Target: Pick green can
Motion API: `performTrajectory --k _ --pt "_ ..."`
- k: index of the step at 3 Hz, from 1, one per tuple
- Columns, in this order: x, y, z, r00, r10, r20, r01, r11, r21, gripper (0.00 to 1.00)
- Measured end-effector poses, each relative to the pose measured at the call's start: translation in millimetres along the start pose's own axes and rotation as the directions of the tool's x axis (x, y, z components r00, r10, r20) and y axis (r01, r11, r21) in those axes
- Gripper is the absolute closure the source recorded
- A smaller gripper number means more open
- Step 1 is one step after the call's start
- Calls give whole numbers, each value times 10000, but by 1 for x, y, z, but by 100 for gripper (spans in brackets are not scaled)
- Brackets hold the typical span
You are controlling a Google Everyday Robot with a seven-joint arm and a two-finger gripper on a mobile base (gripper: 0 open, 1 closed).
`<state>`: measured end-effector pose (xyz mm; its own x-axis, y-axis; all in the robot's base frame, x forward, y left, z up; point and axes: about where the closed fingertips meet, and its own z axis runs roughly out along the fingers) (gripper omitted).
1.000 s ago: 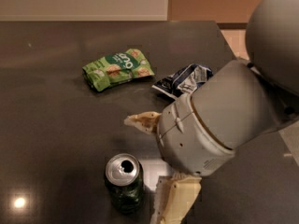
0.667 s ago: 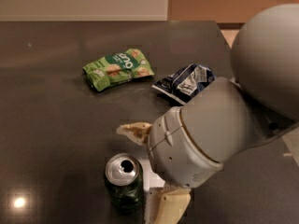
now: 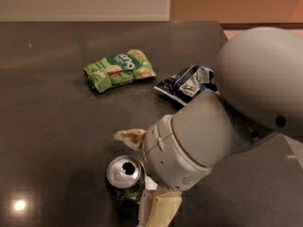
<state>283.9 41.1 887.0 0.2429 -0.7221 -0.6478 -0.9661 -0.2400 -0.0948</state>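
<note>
The green can (image 3: 124, 186) stands upright on the dark table (image 3: 52, 126) near the front edge, silver top with a dark drinking hole facing up. My gripper (image 3: 138, 179) sits right beside it on its right, at the end of the big grey wrist (image 3: 189, 143). It is open: one cream finger (image 3: 130, 137) lies just behind the can's top. The other finger (image 3: 160, 210) lies at the can's front right, close against its side. The can's lower right side is partly hidden by that finger.
A flat light-green snack bag (image 3: 119, 69) lies farther back on the table. A dark blue and white crumpled bag (image 3: 187, 83) lies to its right, partly behind my arm. The table's right edge (image 3: 222, 30) runs at the back right.
My wrist and gripper have moved left toward the can, so the fingers now stand on either side of it. The can and the bags have not moved.
</note>
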Motion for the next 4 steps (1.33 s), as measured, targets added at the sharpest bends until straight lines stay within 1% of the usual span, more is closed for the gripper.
performTrajectory --k 1,2,4 --pt "3 -6 3 9999 114 32 -114 9999 -39 0" --pt "5 -11 3 9996 267 83 -266 9996 -101 18" --pt "2 -15 -9 9980 470 432 -457 9985 -311 65"
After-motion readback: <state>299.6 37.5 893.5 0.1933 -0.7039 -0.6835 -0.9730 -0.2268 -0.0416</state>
